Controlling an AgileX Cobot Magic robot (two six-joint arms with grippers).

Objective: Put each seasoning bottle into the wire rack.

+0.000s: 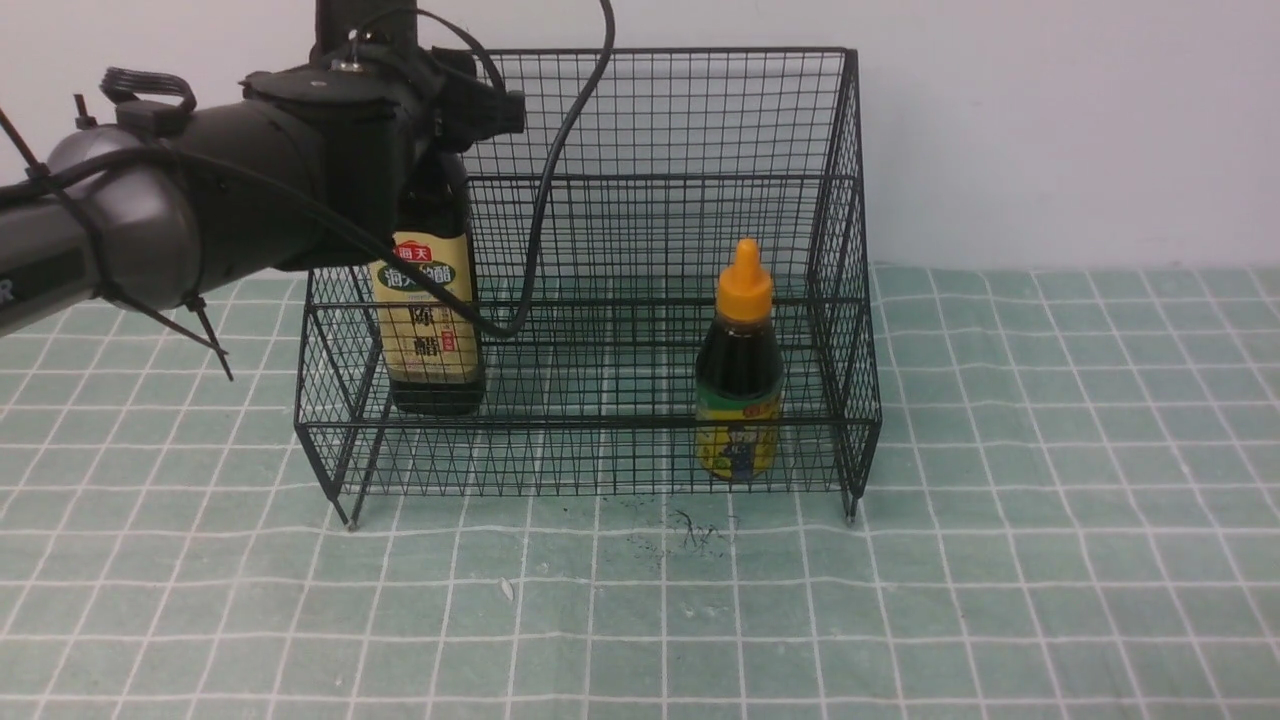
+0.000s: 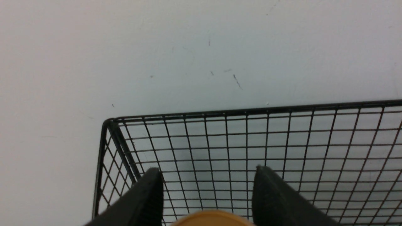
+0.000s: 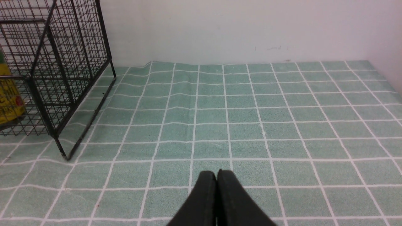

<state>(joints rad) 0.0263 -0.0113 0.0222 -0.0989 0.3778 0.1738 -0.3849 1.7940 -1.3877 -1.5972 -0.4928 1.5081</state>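
Observation:
The black wire rack (image 1: 660,110) stands at the back of the table against the wall. Both seasoning bottles stand upright inside it. The tall bottle (image 1: 425,320) with the tan label is at the rack's left end, and the short bottle (image 1: 740,390) with the orange nozzle cap is at its right front. My left gripper (image 2: 207,169) hangs over the tall bottle's top. Its fingers (image 2: 147,194) stand apart on either side of the gold cap (image 2: 213,218), with a gap showing. In the front view my left arm (image 1: 200,200) hides the bottle's neck. My right gripper (image 3: 216,172) is shut and empty, low over the cloth.
A green checked cloth (image 1: 1000,500) covers the table, and a white wall rises just behind the rack. The rack's right end (image 3: 78,47) and the short bottle's yellow label (image 3: 8,100) show in the right wrist view. Small dark specks (image 1: 690,535) lie before the rack.

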